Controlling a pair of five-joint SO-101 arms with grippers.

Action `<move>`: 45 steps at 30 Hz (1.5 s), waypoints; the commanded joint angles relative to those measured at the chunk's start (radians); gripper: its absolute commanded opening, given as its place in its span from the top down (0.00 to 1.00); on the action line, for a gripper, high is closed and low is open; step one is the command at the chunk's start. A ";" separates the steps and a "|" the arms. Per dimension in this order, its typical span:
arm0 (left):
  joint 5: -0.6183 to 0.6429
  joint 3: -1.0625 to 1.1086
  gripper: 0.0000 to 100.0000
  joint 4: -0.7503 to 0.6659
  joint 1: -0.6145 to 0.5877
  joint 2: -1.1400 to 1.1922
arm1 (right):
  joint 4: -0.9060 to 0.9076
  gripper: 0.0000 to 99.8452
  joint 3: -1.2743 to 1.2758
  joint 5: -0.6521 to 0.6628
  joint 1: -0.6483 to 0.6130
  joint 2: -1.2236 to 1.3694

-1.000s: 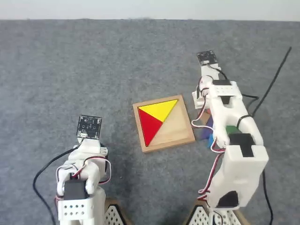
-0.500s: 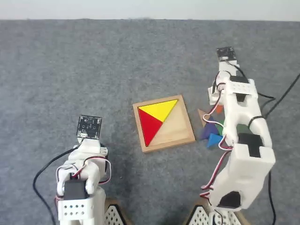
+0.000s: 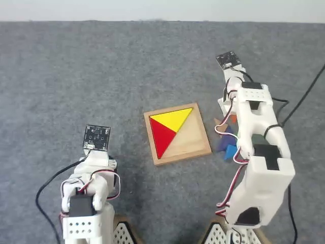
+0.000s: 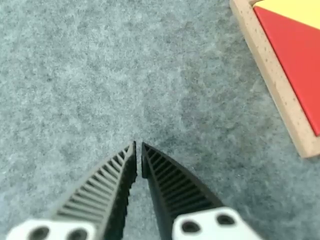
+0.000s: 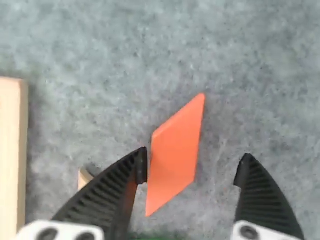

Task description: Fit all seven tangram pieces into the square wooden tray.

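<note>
The square wooden tray [image 3: 195, 145] lies mid-table and holds a yellow triangle [image 3: 172, 119] and a red triangle [image 3: 161, 136]. To its right, loose pieces lie partly under my right arm [image 3: 256, 132]: orange [image 3: 233, 118], tan [image 3: 219, 123], purple [image 3: 226, 142], blue [image 3: 231, 151] and green [image 3: 258, 138]. My right gripper [image 5: 194, 160] is open and hangs over the orange parallelogram [image 5: 175, 150], with one fingertip at the piece's edge. My left gripper [image 4: 138, 146] is shut and empty above bare carpet, and the tray's corner [image 4: 270, 75] lies beyond it.
Grey carpet covers the whole table. The left arm [image 3: 89, 193] sits at the front left, well away from the tray. A tan piece [image 5: 85, 176] and the tray's edge [image 5: 10, 150] lie beside my right gripper. Cables trail to the right arm's right.
The right arm swung out to the right, then came back left toward the tray's right side. The left arm and the tray pieces have not moved.
</note>
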 commanded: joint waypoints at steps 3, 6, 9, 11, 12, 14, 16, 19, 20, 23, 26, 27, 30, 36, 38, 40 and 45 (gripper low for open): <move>-0.002 -0.010 0.98 0.003 0.005 -0.017 | 0.001 0.71 -0.040 0.031 0.001 0.038; -0.002 -0.010 0.98 0.003 0.005 -0.017 | 0.004 0.71 -0.040 0.097 -0.027 0.059; -0.002 -0.010 0.98 0.003 0.005 -0.017 | 0.007 0.71 -0.040 0.098 -0.028 0.061; -0.002 -0.010 0.98 0.003 0.005 -0.017 | 0.008 0.71 -0.040 0.098 -0.027 0.062; -0.002 -0.010 0.98 0.003 0.005 -0.017 | 0.008 0.71 -0.040 0.098 -0.027 0.062; -0.002 -0.010 0.98 0.003 0.005 -0.017 | 0.008 0.75 -0.040 0.098 -0.027 0.065; -0.002 -0.010 0.98 0.003 0.005 -0.017 | 0.008 0.82 -0.038 0.097 -0.027 0.065; -0.002 -0.010 0.98 0.003 0.005 -0.017 | 0.008 0.90 -0.035 0.097 -0.027 0.065; -0.002 -0.010 0.98 0.003 0.005 -0.017 | 0.008 0.91 -0.035 0.097 -0.027 0.064; -0.002 -0.010 0.98 0.003 0.005 -0.017 | 0.008 0.93 -0.035 0.063 -0.027 0.062; -0.002 -0.010 0.98 0.003 0.005 -0.017 | 0.010 0.93 -0.038 0.015 -0.018 0.059; -0.002 -0.010 0.98 0.003 0.005 -0.017 | 0.018 0.93 -0.041 0.003 -0.013 0.051; -0.002 -0.010 0.98 0.003 0.005 -0.017 | 0.067 0.93 -0.048 -0.040 -0.010 -0.012; -0.002 -0.010 0.98 0.003 0.005 -0.017 | 0.205 0.93 -0.044 -0.153 -0.064 -0.222; -0.002 -0.010 0.98 0.003 0.005 -0.017 | 0.260 0.93 -0.043 -0.183 -0.111 -0.277; -0.002 -0.010 0.98 0.003 0.005 -0.017 | 0.306 0.93 -0.031 -0.212 -0.171 -0.328; -0.002 -0.010 0.98 0.003 0.005 -0.017 | 0.274 0.93 0.126 -0.269 -0.325 -0.420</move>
